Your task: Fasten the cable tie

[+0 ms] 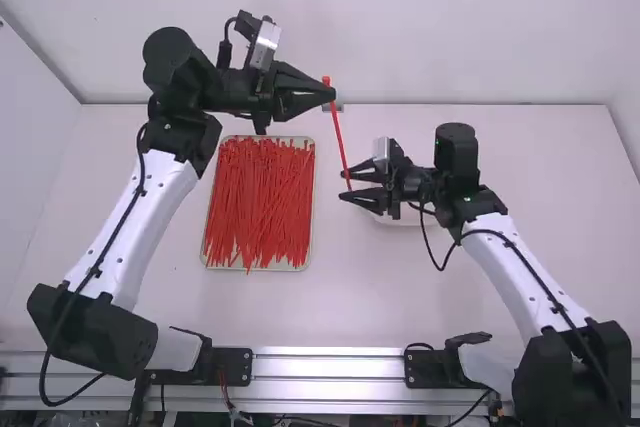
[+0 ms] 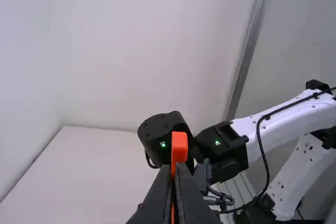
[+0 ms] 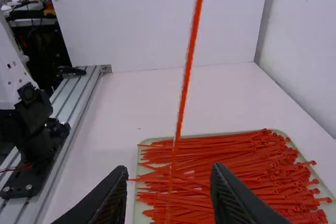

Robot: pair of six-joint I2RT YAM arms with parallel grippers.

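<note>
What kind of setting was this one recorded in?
Most likely a lab robot cell: the left arm and right arm stand on an aluminium rail, white panels enclose a white table, and a tray holds red cable ties.

The white worktop (image 1: 520, 147) carries a pale rectangular tray (image 1: 207, 263) left of the middle, heaped with red cable ties (image 1: 260, 202) lying lengthwise from near to far.

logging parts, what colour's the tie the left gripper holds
Red cable tie, best in the high view.
</note>
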